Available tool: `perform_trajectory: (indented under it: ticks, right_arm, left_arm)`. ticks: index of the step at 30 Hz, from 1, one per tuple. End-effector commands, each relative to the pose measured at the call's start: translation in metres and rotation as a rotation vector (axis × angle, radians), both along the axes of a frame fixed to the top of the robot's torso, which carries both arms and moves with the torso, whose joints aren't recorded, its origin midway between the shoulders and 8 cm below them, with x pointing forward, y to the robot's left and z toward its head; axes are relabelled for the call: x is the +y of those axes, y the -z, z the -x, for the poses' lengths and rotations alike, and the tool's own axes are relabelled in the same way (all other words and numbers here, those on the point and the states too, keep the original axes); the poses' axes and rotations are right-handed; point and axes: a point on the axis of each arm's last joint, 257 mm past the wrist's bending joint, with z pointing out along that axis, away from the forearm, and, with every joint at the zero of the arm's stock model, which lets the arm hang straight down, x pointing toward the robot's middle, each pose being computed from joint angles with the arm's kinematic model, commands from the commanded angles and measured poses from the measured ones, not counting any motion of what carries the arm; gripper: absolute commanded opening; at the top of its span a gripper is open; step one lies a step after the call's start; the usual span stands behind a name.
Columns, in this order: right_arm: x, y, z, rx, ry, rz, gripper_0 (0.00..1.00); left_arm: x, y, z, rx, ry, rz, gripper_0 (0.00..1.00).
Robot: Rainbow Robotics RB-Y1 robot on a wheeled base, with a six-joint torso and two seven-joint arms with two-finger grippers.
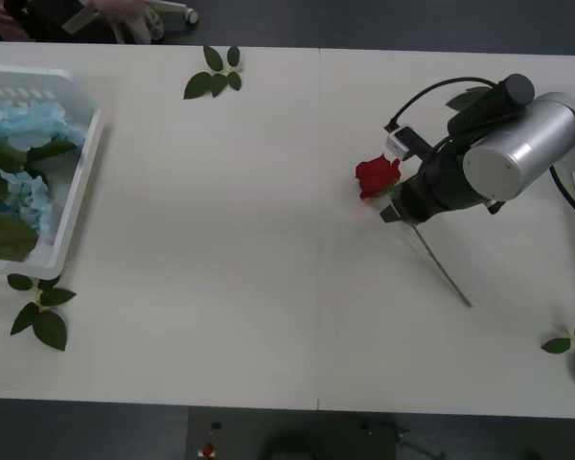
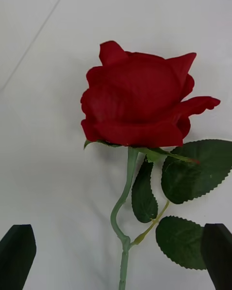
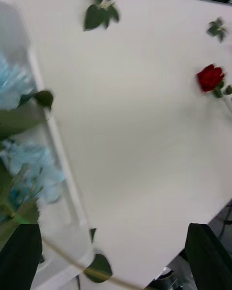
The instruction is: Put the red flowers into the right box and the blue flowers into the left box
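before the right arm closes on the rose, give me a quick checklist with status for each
1. Right gripper open: ok, a black finger at each corner in its wrist view.
2. Rose stem between the fingers: ok, it runs down the middle of that view.
3. Rose lying free on the table: ok, nothing on it.
4. Fingers low enough to catch the stem: cannot tell.
5. Right box ready: cannot tell.
6. Left gripper out of the way: ok, open beside the left box, far from the rose, with blue flowers inside the box.
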Motion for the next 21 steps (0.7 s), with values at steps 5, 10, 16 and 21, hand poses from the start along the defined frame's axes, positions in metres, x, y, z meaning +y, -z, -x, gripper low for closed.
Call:
perform_trajectory:
  ticks: [5,10,16,21]
  right_arm:
    - [0.001,0.017,-0.013,-0.018,0.04,0.061,1.0]
    - [0.001,0.026,-0.015,-0.015,0.055,0.079,0.85]
    - [0.0,0.034,-0.018,-0.01,0.073,0.085,0.22]
    - [0.001,0.035,-0.022,-0.019,0.079,0.073,0.0]
  left_arm:
    - [-0.096,-0.112,-0.029,-0.379,0.226,0.017,0.85]
    - [-0.202,-0.059,-0.052,-0.485,0.278,0.068,0.99]
    - [-0.293,-0.006,-0.053,-0.562,0.307,0.059,1.0]
    - [-0.333,0.002,-0.044,-0.61,0.366,0.035,1.0]
